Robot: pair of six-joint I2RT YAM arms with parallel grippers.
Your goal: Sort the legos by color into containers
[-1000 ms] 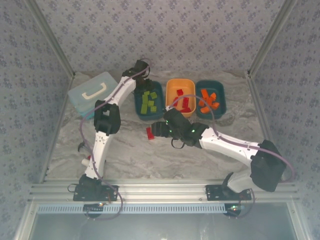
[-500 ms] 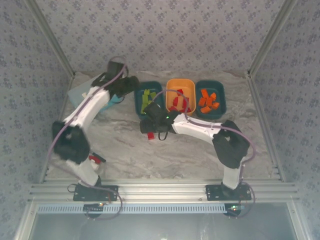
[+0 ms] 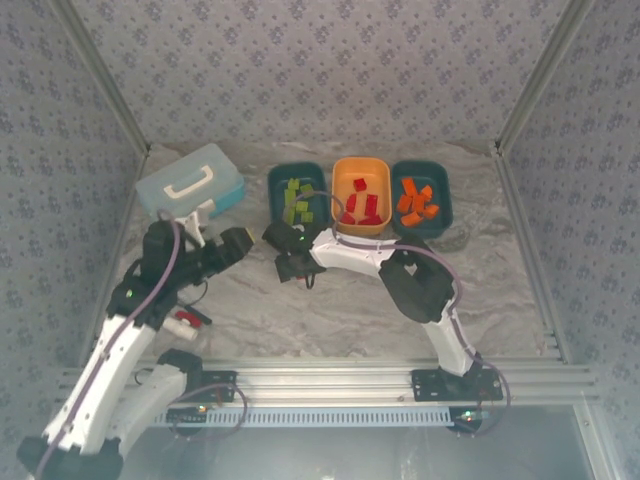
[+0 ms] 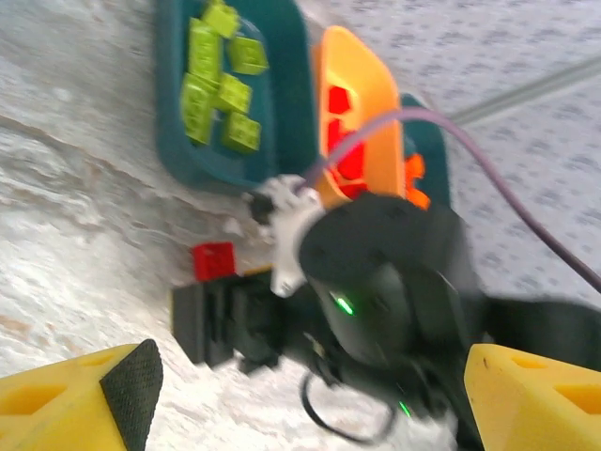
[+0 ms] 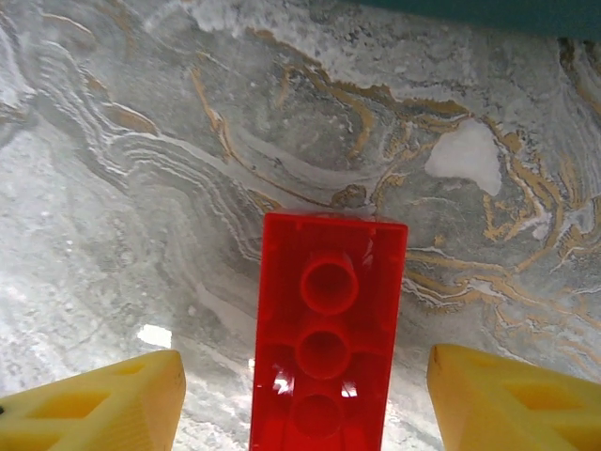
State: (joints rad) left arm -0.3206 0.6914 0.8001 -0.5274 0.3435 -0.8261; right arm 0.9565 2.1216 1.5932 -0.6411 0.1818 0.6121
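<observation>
SORTING: STATE OF PROGRESS
- Left teal tub (image 3: 272,200): lime green legos (image 3: 297,200) only.
- Orange tub (image 3: 336,190): red legos (image 3: 362,208) only.
- Right teal tub (image 3: 448,205): orange legos (image 3: 416,203) only.
- Outstanding: one red brick (image 5: 329,348), lying flat on the counter (image 3: 350,300) just in front of the left teal tub, apart from all three tubs. Destination, judged by colour: the orange tub.
- Unresolved: small red object (image 3: 186,318) on the counter beside the left arm; too small to tell whether a brick.
- Estimate: nearly finished.

HANDS
- Right hand (image 5: 305,409): low over the red brick, fingers (image 5: 103,404) spread to either side of it with bare counter showing in both gaps; released, nothing grasped, no contact visible.
- Left hand (image 4: 300,404): fingers (image 4: 66,404) wide apart, released and empty, above the counter, aimed at the right arm's wrist and the red brick (image 4: 214,260).
</observation>
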